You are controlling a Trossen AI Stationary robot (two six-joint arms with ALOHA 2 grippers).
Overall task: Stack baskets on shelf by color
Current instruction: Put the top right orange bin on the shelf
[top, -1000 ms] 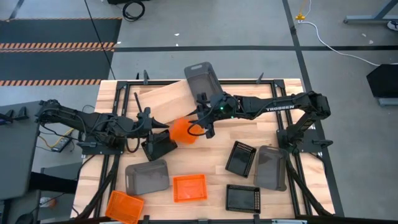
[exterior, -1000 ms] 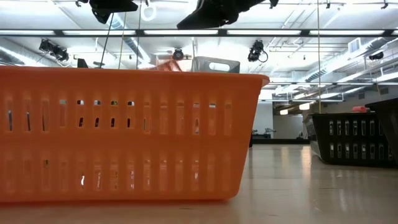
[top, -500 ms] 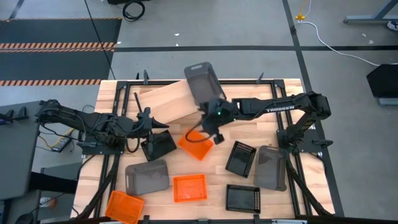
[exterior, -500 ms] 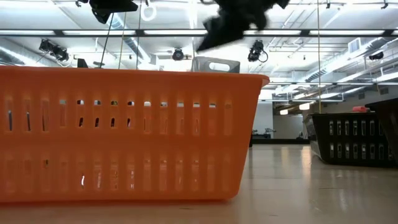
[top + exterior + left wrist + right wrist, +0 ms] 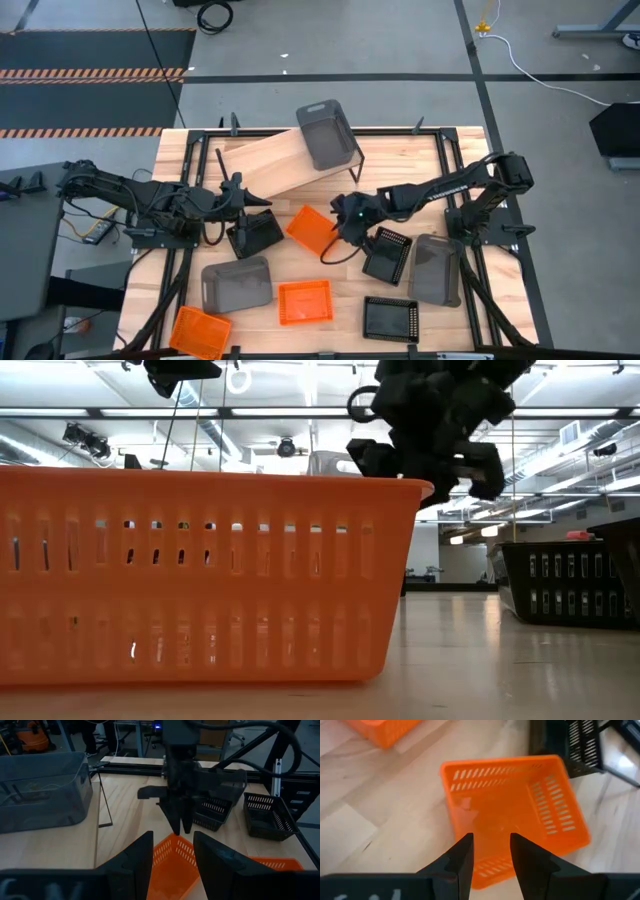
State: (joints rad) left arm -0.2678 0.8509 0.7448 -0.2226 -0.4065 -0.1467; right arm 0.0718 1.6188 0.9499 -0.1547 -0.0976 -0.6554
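Note:
A shallow orange basket lies flat on the table, in front of the shelf. My right gripper slants down over the basket's right corner. Its fingers are a little open, and the basket's floor shows through the gap. In the left wrist view its fingertips end at that corner's rim. My left gripper hangs open and empty above a black basket. A dark-grey bin stands on the shelf's right end. My right gripper comes at the orange basket slanting down from the table's right side. Its fingertips stand at the rim of the basket's right corner. I cannot tell whether they touch it. Nothing sits between the fingers, and the basket rests flat on the table.
More baskets lie along the near half: a dark-grey bin, two orange ones, two black ones and another dark-grey bin. The shelf stands askew at the far side. One orange basket fills the low view.
The orange basket was tilted in the air at my right gripper. It has come down flat onto the table and has lain still since. My right gripper stayed high at first. It then sank toward the near edge, tipping more steeply down, and reached the basket's right corner.

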